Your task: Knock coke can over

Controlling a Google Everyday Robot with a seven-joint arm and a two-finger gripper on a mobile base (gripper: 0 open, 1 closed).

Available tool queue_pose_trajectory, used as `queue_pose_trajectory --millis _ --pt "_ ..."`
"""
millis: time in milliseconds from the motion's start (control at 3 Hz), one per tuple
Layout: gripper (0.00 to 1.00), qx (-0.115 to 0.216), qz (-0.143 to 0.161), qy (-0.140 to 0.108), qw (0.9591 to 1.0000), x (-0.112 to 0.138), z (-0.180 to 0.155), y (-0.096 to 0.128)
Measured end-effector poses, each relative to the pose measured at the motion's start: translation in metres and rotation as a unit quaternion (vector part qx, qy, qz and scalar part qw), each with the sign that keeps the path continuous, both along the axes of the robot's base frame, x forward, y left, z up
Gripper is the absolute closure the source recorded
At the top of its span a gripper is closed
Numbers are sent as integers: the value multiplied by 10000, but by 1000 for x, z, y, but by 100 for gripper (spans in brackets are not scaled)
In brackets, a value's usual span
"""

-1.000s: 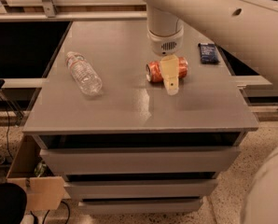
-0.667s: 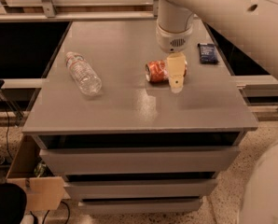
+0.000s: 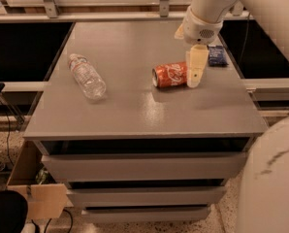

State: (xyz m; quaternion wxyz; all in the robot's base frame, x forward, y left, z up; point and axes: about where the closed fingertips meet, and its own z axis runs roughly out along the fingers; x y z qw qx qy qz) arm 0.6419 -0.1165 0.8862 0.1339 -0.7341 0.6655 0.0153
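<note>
The coke can, red-orange with white script, lies on its side on the grey table top, right of the middle, its silver top facing left. My gripper hangs down from the white wrist right at the can's right end, close to it or touching it; I cannot tell which. The can is not lifted.
A clear plastic water bottle lies on its side at the table's left. A small dark blue packet lies at the right edge, just behind the gripper. The table has drawers below. A cardboard box stands on the floor at the lower left.
The arm has moved to the right, from over the can to its right end. The can lies on its side in about the same spot throughout.
</note>
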Motion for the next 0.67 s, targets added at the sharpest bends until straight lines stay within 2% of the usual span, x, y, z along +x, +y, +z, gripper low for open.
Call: queue_pose_trajectory --millis 333,667 --pt "0 561 -40 52 9984 4 3 -5" --pt "0 901 -49 114 9959 6 4 -6"
